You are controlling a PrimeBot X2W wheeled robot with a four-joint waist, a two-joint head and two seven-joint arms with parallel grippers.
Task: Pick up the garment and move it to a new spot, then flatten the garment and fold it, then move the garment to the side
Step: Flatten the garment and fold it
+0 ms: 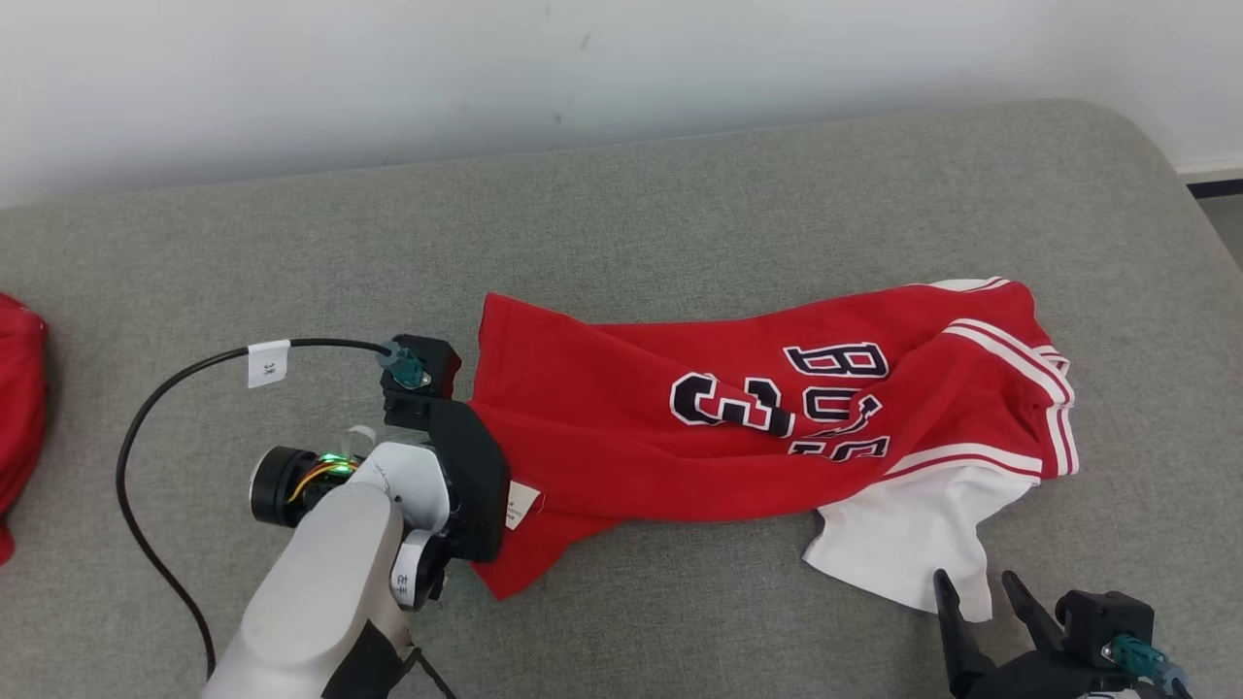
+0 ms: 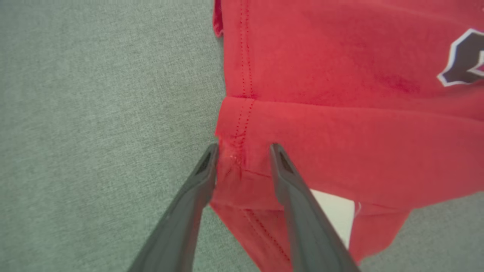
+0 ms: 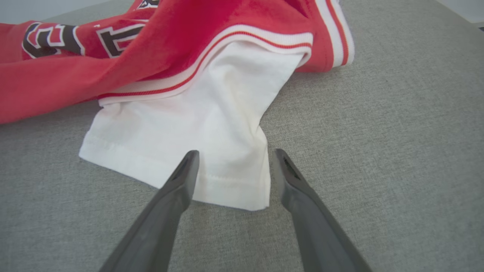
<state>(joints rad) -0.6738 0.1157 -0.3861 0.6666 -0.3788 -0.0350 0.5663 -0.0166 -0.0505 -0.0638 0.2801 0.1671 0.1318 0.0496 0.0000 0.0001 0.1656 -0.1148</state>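
Red short-sleeved jersey with dark lettering, white-striped trim and white sleeve (image 1: 680, 456) laid crumpled across middle of grey fabric-covered surface (image 1: 680, 214). Left gripper with two long dark fingers (image 2: 244, 149) set at jersey's left hem; jaws parted, stitched hem fold seen between them, nothing pinched. White label (image 2: 332, 211) seen beside one finger. Right gripper (image 3: 234, 153) held wide open, nothing gripped, tips placed either side of white sleeve (image 3: 196, 124) corner. Second red cloth (image 1: 19, 388) seen at surface's left edge.

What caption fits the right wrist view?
Open right gripper at the white sleeve of a red jersey on a grey surface.
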